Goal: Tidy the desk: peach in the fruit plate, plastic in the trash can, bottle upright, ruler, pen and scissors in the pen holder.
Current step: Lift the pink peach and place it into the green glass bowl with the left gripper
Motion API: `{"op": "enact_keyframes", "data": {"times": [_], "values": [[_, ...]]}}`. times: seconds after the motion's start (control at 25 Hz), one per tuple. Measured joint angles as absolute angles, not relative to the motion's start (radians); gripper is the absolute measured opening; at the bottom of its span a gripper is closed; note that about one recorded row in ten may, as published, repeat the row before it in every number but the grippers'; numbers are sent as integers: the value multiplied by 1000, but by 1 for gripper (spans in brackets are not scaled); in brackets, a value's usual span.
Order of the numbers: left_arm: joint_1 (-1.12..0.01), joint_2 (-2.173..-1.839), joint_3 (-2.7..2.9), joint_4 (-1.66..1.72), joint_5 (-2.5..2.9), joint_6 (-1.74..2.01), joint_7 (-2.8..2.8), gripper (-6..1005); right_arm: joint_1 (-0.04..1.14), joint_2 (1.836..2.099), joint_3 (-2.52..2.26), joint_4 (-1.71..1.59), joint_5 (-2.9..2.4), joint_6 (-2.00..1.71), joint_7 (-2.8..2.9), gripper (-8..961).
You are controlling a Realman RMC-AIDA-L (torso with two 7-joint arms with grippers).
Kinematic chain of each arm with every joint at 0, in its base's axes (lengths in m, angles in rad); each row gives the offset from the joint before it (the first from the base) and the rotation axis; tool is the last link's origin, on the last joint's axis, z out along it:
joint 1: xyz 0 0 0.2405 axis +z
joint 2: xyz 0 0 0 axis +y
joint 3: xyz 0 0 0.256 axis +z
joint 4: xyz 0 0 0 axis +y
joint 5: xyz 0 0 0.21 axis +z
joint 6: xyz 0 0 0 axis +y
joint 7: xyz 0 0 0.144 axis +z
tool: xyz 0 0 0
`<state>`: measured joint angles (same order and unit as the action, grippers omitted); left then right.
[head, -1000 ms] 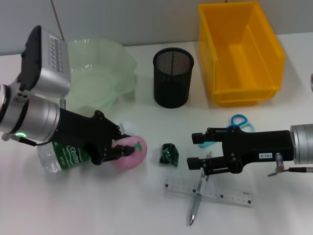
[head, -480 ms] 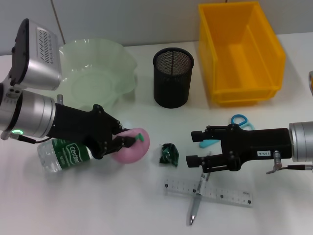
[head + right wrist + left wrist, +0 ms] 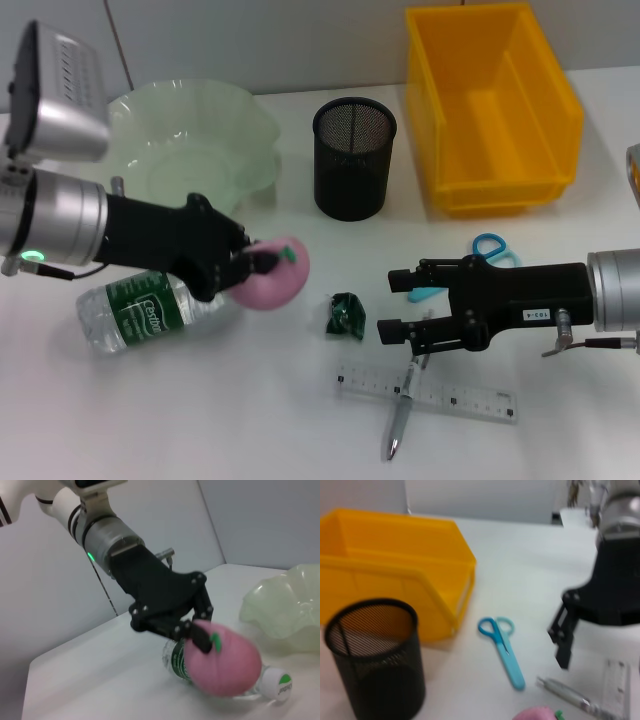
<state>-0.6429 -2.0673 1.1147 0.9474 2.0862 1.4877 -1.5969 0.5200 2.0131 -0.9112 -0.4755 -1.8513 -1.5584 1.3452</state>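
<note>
My left gripper is shut on the pink peach, holding it just above the table in front of the pale green fruit plate. The right wrist view shows the peach clamped between the left fingers. Behind it the green-labelled bottle lies on its side. Crumpled green plastic lies mid-table. My right gripper is open, low over the pen that lies across the clear ruler. The blue scissors lie just behind the right arm. The black mesh pen holder stands upright at the back.
A yellow bin stands at the back right, next to the pen holder. The left wrist view shows the scissors, pen, ruler, pen holder, bin and the right gripper.
The left gripper has lifted the peach and carried it slightly up and back toward the fruit plate, uncovering the bottle. The right gripper has stayed in place over the pen.
</note>
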Motion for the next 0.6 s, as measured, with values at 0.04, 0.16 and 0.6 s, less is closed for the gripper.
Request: {"op": "enact_keyframes", "data": {"times": [0.04,0.16,0.6], "values": [[-641,-2067,1100,947,2074,1488,-1597,56,520,2014,-911,-475,-1851,-1558,1345,784],[-634,-2067,1074,947,2049,1485,-1599,55,517,2018,-911,-476,-1852,-1558,1344,784],[-601,-2068,1042,930,1925,1389,-1599,53,509,2022,-911,-476,-1855,-1560,1337,781]]}}
